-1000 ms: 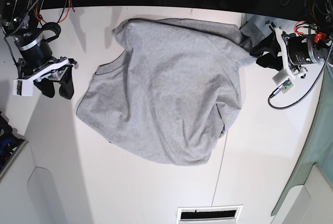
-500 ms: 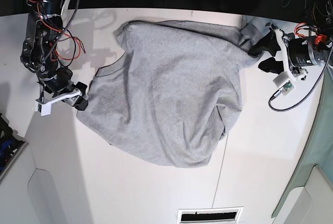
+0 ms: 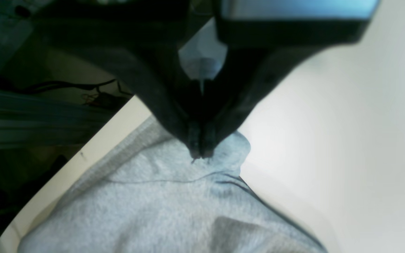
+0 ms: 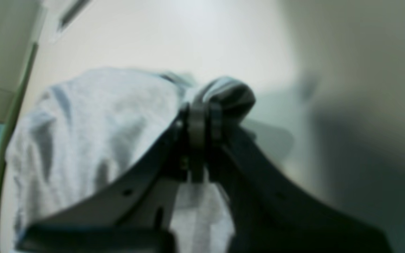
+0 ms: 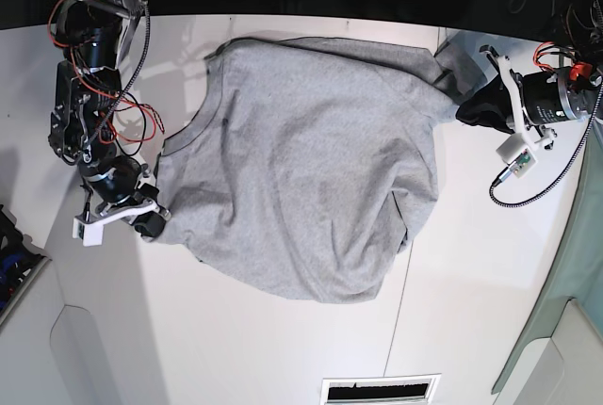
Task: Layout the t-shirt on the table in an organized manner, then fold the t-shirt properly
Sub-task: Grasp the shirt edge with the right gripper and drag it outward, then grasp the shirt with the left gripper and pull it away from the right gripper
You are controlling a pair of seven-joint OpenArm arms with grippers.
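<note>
T-shirt [image 5: 301,170] rumpled, plain grey side up

A robotics lab: bare white table [image 5: 283,348], exposed arm wiring [image 5: 118,118].

blur: right wrist view is showing the t-shirt [image 4: 93,119] soft | cut off: left wrist view is cropping its lower part | hidden: black lettering is not showing

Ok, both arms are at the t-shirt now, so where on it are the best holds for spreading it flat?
Judging by its pose, the outer edges: the t-shirt lies bunched on the table. The left gripper is shut on a fabric fold at the far corner, the right gripper on the opposite edge. Probably keep these side-on holds and pull apart.
</note>
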